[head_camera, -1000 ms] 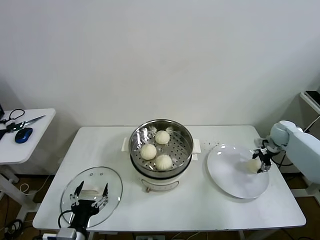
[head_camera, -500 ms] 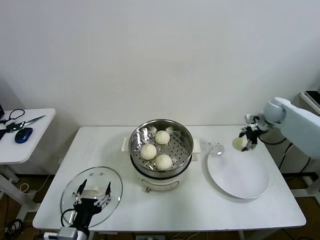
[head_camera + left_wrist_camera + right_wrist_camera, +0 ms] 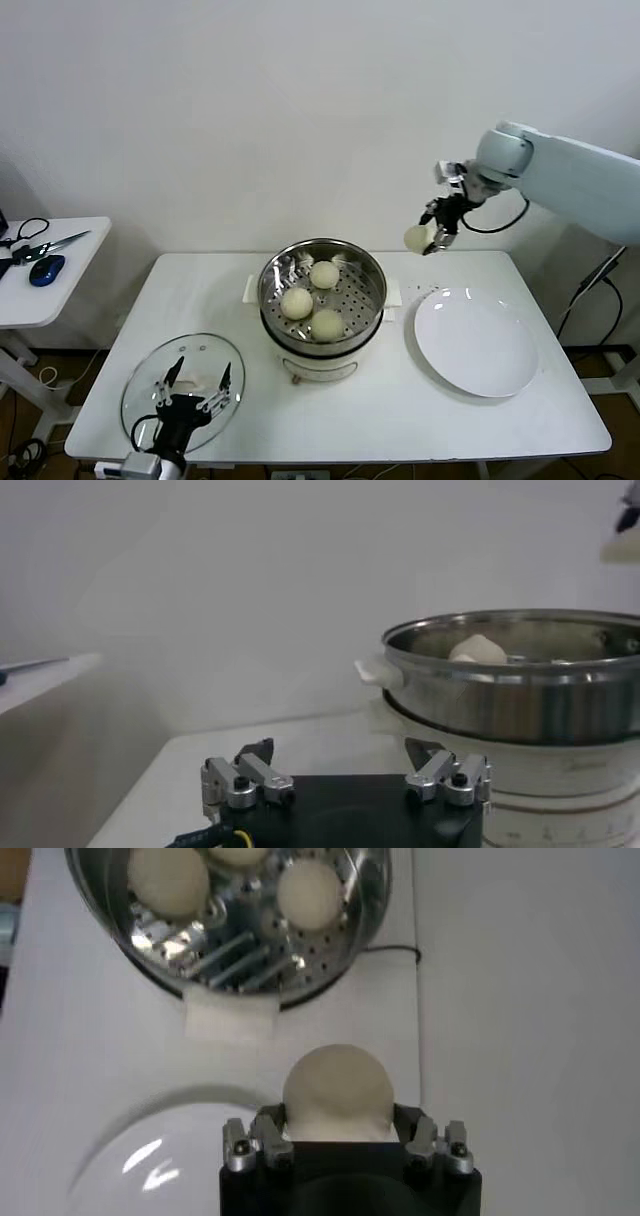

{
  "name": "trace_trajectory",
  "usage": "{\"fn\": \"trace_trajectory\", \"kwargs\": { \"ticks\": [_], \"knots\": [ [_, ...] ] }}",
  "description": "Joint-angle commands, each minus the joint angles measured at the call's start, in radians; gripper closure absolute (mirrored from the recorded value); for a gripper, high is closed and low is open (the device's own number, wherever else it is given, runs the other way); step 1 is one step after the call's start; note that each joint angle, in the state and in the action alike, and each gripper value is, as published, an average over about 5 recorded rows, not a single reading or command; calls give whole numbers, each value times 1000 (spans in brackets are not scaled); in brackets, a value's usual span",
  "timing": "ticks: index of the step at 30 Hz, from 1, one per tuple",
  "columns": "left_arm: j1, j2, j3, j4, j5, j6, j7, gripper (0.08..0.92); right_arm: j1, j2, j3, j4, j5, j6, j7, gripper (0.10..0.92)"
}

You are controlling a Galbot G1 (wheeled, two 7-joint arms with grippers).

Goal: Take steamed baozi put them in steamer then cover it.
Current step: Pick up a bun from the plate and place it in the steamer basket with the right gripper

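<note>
Right hand [image 3: 432, 238] clamped on last baozi [image 3: 417, 237], airborne just right of steamer [image 3: 322, 292]; steamer lies left-down. Left hand [image 3: 195, 385] wide open, empty, over cover [image 3: 150, 378].

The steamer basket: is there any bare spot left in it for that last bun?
Yes. In the steamer three buns crowd its left half; the perforated floor toward the white plate is bare. The right gripper holds the fourth bun above.

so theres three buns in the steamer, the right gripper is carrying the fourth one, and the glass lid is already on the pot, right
Not the lid. The head view shows the glass lid lying on the table, under the left gripper. Three buns do sit in the steamer, and the right gripper holds the fourth bun.
</note>
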Motion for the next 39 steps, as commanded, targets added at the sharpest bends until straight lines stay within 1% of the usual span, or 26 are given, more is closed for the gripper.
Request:
{"fn": "trace_trajectory", "kwargs": {
  "ticks": [1,8,17,26,35,39],
  "knots": [
    [-13,-1,25,1,11,3,0,177,105,188,-161,79,226,-65,64,330],
    [-24,-6,30,9,15,6,0,177,35,262,-172,71,227,-72,94,330],
    [-27,-2,24,21,10,1,1,177,-63,307,-172,41,202,-75,123,330],
    [-17,-2,14,21,8,-6,0,177,-137,316,-172,9,148,-71,136,330],
    [-11,2,9,15,10,-5,0,177,-145,301,-163,-3,123,-69,141,321],
    [-10,2,10,15,11,-5,0,177,-142,290,-151,1,117,-70,146,298]
  ]
}}
